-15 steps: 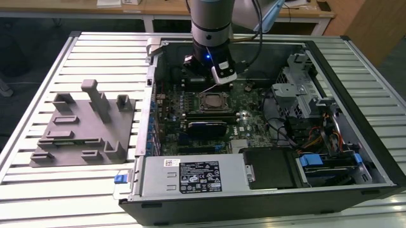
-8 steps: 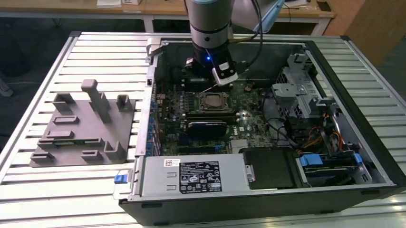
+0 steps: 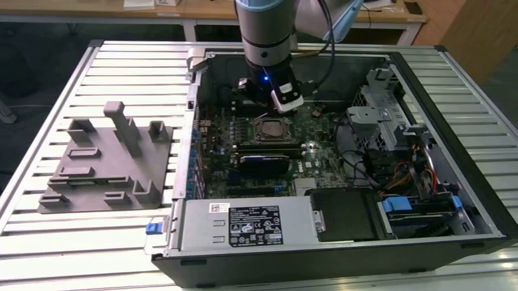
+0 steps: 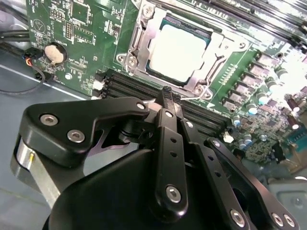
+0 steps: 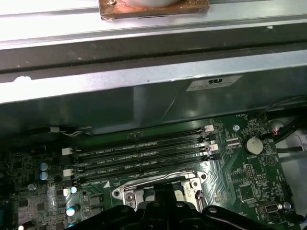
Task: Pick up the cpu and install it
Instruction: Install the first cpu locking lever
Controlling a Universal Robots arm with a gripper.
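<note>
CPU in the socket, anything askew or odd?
Nothing stands out. In the second wrist view the cpu lies flat and square inside the socket frame, its pale top clean. The gripper sits just beside it, over the memory slots.

A workshop or robotics lab — an open computer case [image 3: 340, 157] lies on a slatted metal bench [image 3: 121, 79], a grey fixture [image 3: 105, 160] beside it, a robot arm [image 3: 267, 36] above, and wooden desks [image 3: 202, 12] behind.
</note>
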